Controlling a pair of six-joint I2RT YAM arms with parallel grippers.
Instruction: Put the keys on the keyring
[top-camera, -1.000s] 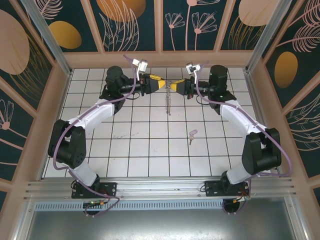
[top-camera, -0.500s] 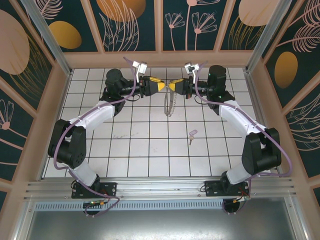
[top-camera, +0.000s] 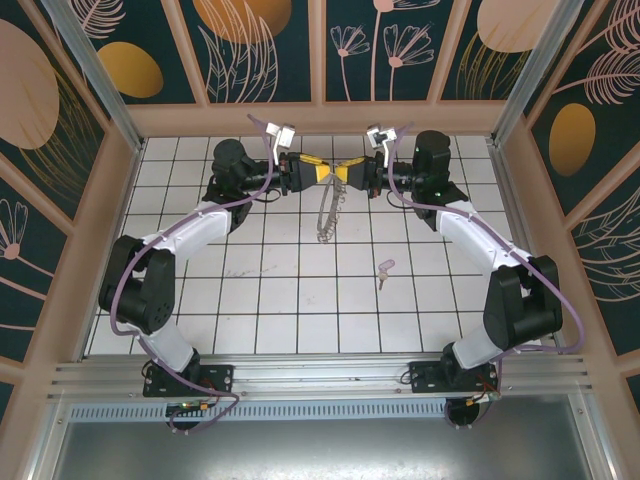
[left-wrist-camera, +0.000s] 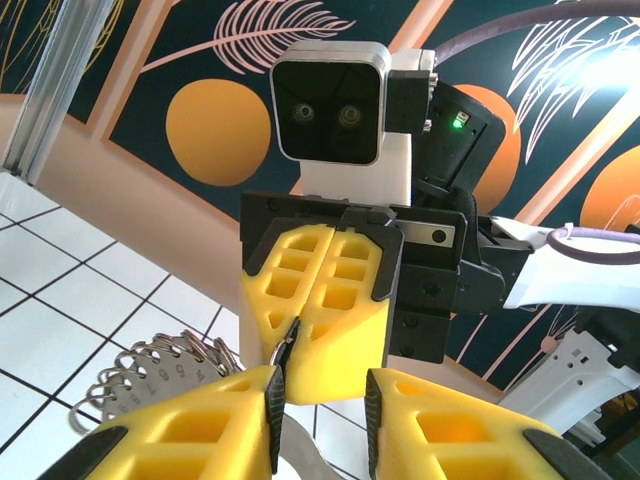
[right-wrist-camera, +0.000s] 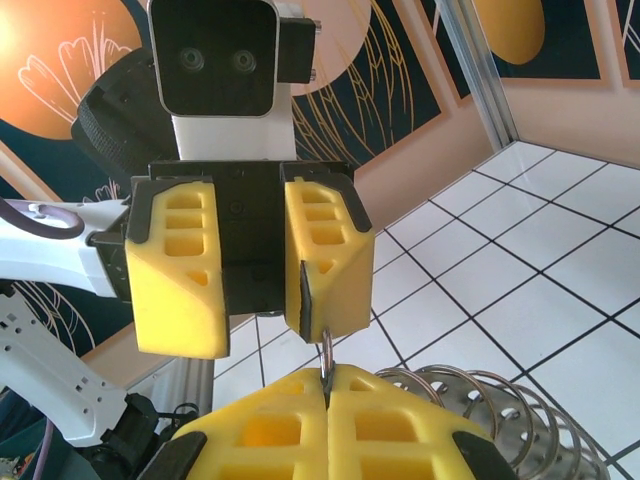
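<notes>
Both arms are raised over the far middle of the tiled worktop (top-camera: 290, 290), their end effectors pointing at each other and nearly tip to tip.

Right end effector (right-wrist-camera: 327, 385): we note its yellow pads pressed flat together, with a thin wire of the keyring (top-camera: 326, 215) pinched in the seam at the very tip. In the right wrist view the wire stands up out of that seam, and the row of small metal rings curls away to the lower right, close under the end effector.

Left end effector (left-wrist-camera: 320, 385): its jaws stand partway apart, a narrow gap between the pads. We see nothing clamped across that gap. In the left wrist view the wire leaving the right end effector's tip runs down against the inner edge of one left pad; we cannot tell whether it truly touches.

From above, the keyring hangs from the meeting point of the two tips, dropping as a slack, slightly curved loop toward the near side, its lower end in the air above the tiles, just left of the centre line.

The key (top-camera: 385, 268) lies flat on the worktop, nearer to us and to the right of the hanging loop, well apart from both end effectors and from the keyring. Its pale head is toward the far side and its blade points toward us.
</notes>
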